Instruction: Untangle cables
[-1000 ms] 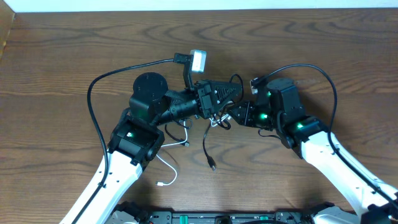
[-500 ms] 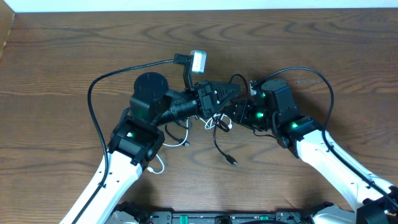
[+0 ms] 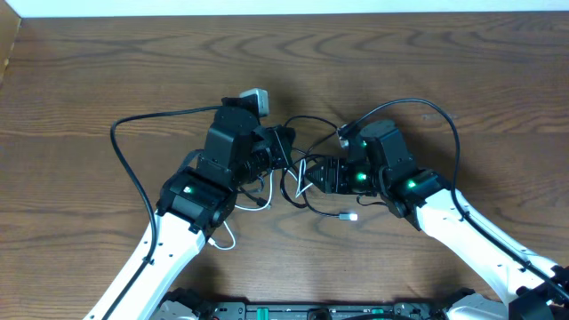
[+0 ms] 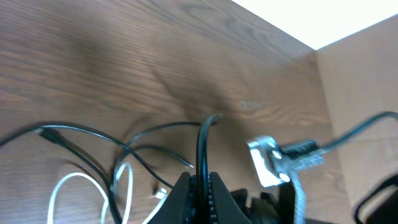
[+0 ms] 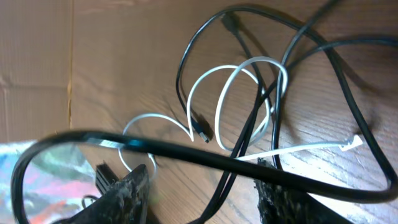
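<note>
The cables lie tangled in the middle of the table between my two arms. A white cable (image 3: 302, 178) loops there, and a black cable's plug (image 3: 349, 216) lies just in front. My left gripper (image 3: 284, 142) is shut on a black cable (image 4: 202, 146) that rises straight from its tips (image 4: 200, 180) and arcs over (image 3: 307, 119) toward the right arm. My right gripper (image 3: 315, 175) stands open over the tangle. In its wrist view the fingers (image 5: 134, 186) are wide apart, with thin black strands (image 5: 239, 155) and the white loops (image 5: 236, 74) running between and beyond the gripper (image 5: 202, 177).
The arms' own thicker black wires curve out on the left (image 3: 120, 151) and the right (image 3: 449, 124). A further stretch of white cable (image 3: 227, 238) lies by the left arm's base. The wooden table (image 3: 462, 53) extends behind; a cardboard edge (image 3: 7, 44) stands far left.
The left gripper has drawn back to the left, keeping its black cable. The right gripper has opened and followed leftward. The loose plug ends in front have shifted to the right.
</note>
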Motion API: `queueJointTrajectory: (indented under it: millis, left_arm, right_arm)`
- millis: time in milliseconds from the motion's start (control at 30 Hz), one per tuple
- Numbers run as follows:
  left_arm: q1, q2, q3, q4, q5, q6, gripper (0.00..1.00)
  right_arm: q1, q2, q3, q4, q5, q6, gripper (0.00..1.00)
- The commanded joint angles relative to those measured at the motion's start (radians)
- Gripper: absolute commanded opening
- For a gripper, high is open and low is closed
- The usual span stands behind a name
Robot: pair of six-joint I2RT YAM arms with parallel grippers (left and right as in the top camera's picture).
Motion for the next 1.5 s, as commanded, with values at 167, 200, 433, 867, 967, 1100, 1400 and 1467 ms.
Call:
queueJointTrajectory:
  millis: [167,200,433,867,967,1100,1400,1467]
  left_arm:
    - [0.001,0.060,0.009,0.001,-0.072,-0.079,0.08]
    - [0.001,0.064,0.009,0.003,-0.071,-0.093,0.07]
    - [0.001,0.065,0.009,0.053,-0.072,-0.158,0.07]
    - [0.050,0.063,0.009,0.141,-0.072,-0.315,0.07]
    - [0.078,0.063,0.009,0.103,-0.072,-0.291,0.07]
    - [0.113,0.063,0.009,-0.005,-0.064,-0.279,0.14]
    - [0.117,0.065,0.009,-0.128,0.017,-0.165,0.43]
    - [0.117,0.068,0.009,-0.147,0.057,-0.136,0.43]
  right_arm:
    - [0.025,0.006,0.014,0.021,-0.332,-0.294,0.57]
    - [0.031,0.006,0.014,0.022,-0.347,-0.310,0.59]
    - [0.056,0.006,0.014,0.071,-0.378,-0.352,0.60]
    - [0.056,0.006,0.014,0.091,-0.272,-0.352,0.01]
    - [0.053,0.006,0.014,0.082,-0.212,-0.344,0.01]
    - [0.039,0.006,0.014,0.024,0.015,-0.241,0.01]
    - [-0.020,0.006,0.014,0.015,0.095,-0.053,0.01]
    - [-0.020,0.006,0.014,0.045,0.033,-0.054,0.01]
